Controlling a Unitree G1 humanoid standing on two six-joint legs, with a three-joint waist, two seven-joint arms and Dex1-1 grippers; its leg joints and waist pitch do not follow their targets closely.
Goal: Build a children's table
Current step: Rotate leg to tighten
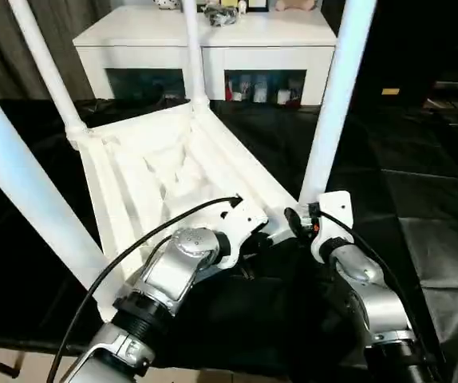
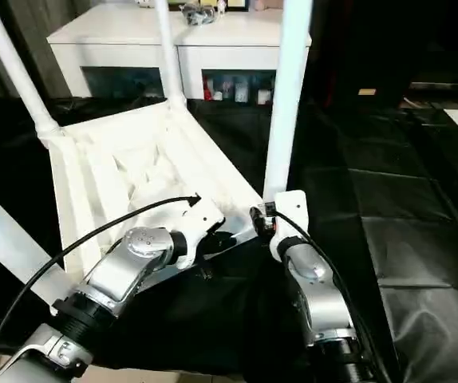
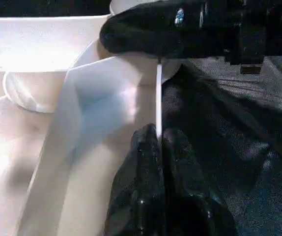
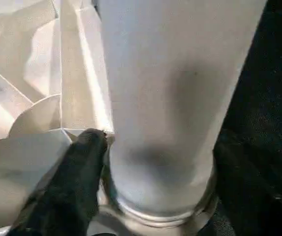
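- The silver forearms are sitting nearest the head camera, both reaching to the near edge of the upside-down tabletop (image 1: 157,171), which is lying ribbed side up on the black-covered work table (image 1: 420,183), probably so the corner sockets face upward for the legs.
- The left gripper (image 3: 159,140) is pinching the thin rim of the tabletop (image 3: 158,98) with its fingers pressed together on it, seemingly steadying the piece.
- The right gripper (image 4: 153,162) is standing wide around the base of the near-right leg (image 1: 331,104), one finger (image 4: 77,172) touching where the tube is meeting its socket; whether it is squeezing is unclear.
- Four legs are standing upright in the corners, so assembly is looking nearly finished.
- The white cabinet (image 1: 213,40) is standing beyond the far edge.
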